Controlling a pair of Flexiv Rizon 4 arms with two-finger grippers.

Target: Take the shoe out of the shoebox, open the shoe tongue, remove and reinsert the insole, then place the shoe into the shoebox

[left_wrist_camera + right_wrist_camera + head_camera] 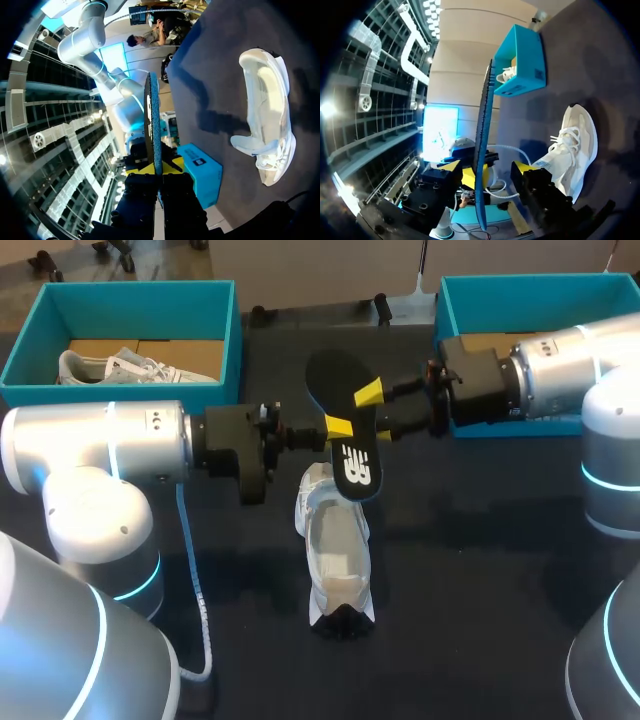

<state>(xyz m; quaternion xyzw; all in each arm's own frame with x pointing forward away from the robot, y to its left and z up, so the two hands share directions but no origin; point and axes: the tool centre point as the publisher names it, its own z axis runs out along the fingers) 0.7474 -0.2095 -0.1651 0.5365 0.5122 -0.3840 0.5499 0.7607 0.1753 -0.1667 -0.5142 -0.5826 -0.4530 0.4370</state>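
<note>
A black insole hangs in the air above the white shoe, which lies on the dark table. My left gripper is shut on the insole's lower part; in the left wrist view the insole stands edge-on out of that gripper. My right gripper comes in from the right, its fingers on either side of the insole. In the right wrist view the insole runs between the right gripper's open fingers, with a gap to one finger. The shoe lies below.
A teal shoebox at the back left holds another white shoe. A second teal shoebox stands at the back right, behind my right arm. A white cable trails over the table by my left arm.
</note>
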